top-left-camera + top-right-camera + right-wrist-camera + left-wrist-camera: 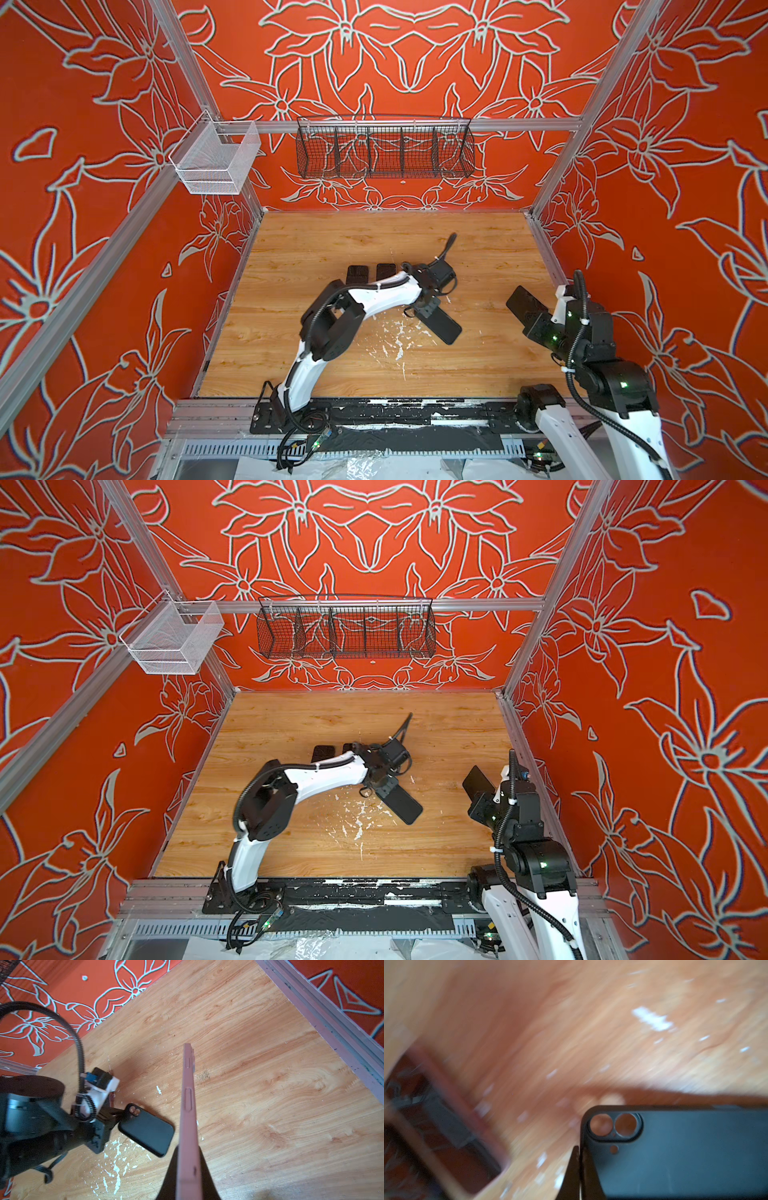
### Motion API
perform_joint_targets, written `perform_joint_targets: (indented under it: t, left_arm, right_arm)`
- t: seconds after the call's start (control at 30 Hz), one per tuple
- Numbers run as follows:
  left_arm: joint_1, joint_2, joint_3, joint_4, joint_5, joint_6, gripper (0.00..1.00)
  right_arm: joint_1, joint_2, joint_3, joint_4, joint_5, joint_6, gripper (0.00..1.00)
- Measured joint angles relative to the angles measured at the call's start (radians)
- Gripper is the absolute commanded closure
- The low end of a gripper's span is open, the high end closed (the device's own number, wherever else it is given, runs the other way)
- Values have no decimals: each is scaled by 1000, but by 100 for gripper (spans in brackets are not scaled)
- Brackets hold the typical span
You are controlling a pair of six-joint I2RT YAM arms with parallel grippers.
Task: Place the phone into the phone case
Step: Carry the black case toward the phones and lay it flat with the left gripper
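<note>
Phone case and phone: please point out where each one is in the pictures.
phone case [148, 1132], right wrist view, middle of its flat black face.
phone [188, 1126], right wrist view, pink side edge below the long button.

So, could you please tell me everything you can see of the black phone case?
The phone case is matte black, soft-looking plastic with rounded corners and a two-hole camera cutout; wood shows through the holes, so it is empty. The left end effector is shut on its camera end, holding it at or just above the table.
</note>
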Motion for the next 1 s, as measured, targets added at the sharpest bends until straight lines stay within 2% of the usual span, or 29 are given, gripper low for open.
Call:
perform_joint_targets:
  t: [0.2,0.33,0.5,0.73,1.0]
  left_arm:
    - [111,-327,-237,-57,32,-213,100]
    - [138,-464,-441,-58,108,-359,100]
    - [139,-531,-622,-27,177,-509,100]
    - [139,-588,-724,63,193,-669,100]
    - [140,-610,-761,157,203,-719,100]
  right_arm:
    - [0,1,0,67,-101,-16,100]
    - [0,33,0,129,-188,-26,100]
    - [0,101,0,197,-293,-28,100]
    - [0,153,0,260,-391,-14,100]
    - [0,170,-19,315,-476,23,100]
